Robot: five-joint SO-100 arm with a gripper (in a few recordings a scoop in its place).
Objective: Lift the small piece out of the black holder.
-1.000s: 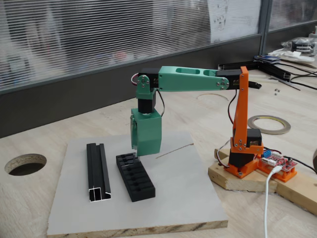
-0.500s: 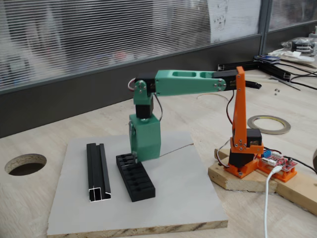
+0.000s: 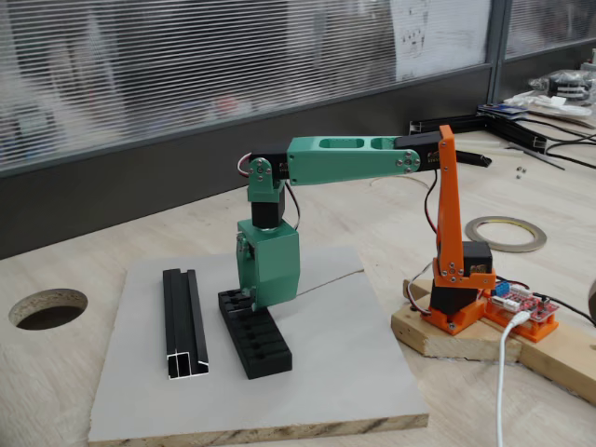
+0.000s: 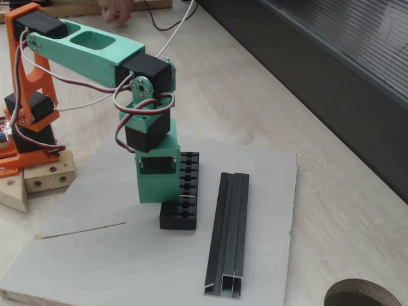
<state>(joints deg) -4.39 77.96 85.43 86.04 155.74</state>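
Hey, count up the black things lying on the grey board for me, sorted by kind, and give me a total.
Slotted black holder: 1
Long black channel rail: 1
Total: 2

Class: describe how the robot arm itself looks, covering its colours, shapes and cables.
The arm has an orange upright link on an orange base, then a green boxy link with two oblong cut-outs. Black servo blocks sit at the joints. Red, white and dark wires loop between joints. The gripper body is a green box.
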